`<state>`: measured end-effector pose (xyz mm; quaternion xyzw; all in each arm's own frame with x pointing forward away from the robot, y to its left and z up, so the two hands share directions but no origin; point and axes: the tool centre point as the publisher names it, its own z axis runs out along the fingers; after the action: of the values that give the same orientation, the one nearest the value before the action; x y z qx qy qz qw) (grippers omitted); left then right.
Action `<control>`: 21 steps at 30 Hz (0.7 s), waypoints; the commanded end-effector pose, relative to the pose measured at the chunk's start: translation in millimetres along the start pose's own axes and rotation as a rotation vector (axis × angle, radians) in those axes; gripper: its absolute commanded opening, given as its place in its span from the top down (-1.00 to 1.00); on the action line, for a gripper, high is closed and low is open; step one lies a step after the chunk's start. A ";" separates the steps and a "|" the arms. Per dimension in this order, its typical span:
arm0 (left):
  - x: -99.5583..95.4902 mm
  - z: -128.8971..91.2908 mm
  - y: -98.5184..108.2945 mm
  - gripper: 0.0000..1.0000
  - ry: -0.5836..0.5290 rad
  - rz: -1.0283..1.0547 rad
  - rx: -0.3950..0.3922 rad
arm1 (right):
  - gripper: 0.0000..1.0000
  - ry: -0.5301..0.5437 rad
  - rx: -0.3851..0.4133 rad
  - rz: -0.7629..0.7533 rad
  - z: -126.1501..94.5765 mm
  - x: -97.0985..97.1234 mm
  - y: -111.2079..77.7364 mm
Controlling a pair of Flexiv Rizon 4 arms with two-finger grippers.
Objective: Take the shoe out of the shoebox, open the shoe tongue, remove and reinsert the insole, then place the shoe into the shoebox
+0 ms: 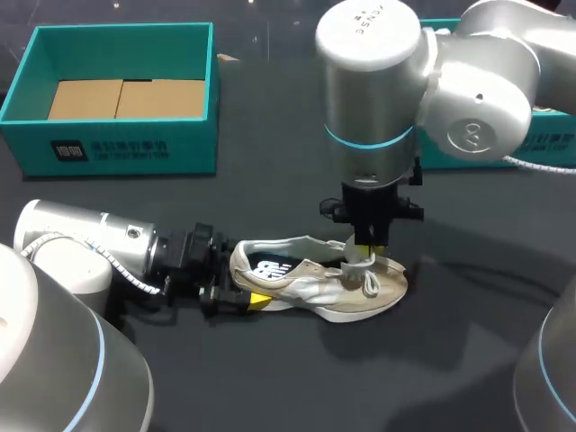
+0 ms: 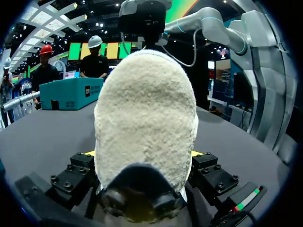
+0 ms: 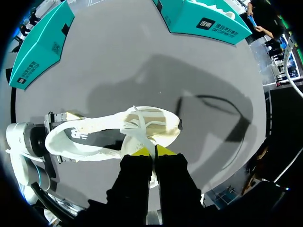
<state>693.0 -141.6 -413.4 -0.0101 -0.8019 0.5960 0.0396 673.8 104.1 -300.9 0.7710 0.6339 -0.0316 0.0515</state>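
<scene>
Jaws are both clamping — left gripper [image 1: 241, 283] gripping the shoe [image 1: 301, 277] by its heel; right gripper [image 1: 365, 250] pinching its tongue [image 1: 356, 264].

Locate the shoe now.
Head view: the shoe lies on the table, near centre, outside the shoebox, heel in the left pincer, right pincer at its laces.

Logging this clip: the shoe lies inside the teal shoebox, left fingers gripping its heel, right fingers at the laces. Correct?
Not quite. The head view shows the shoe lying on the table, outside the shoebox. The left fingers do grip its heel, the right fingers at the laces.
</scene>
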 end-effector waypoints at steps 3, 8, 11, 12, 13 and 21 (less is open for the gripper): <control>1.3 -1.0 0.9 1.00 -0.002 0.000 0.000 | 1.00 0.112 0.027 0.016 17.5 -20.9 9.3; 1.3 -1.0 0.9 1.00 -0.002 0.000 0.000 | 1.00 0.113 0.043 0.031 27.4 -29.0 14.1; 1.3 -1.0 0.9 1.00 -0.002 0.000 0.000 | 1.00 0.118 0.050 0.038 32.0 -32.7 16.5; 1.3 -1.0 0.9 1.00 -0.002 0.000 0.000 | 1.00 0.117 0.051 0.041 33.5 -33.7 17.3; 1.3 -1.0 0.9 1.00 -0.002 0.000 0.000 | 1.00 0.119 0.055 0.041 35.3 -34.9 18.1; 1.3 -1.0 0.9 1.00 -0.002 0.000 0.000 | 0.32 0.094 0.083 0.072 49.9 -36.4 21.4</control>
<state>693.1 -142.1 -412.8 -0.0099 -0.8018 0.5962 0.0397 686.8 63.1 -338.2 0.7937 0.6078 -0.0253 -0.0006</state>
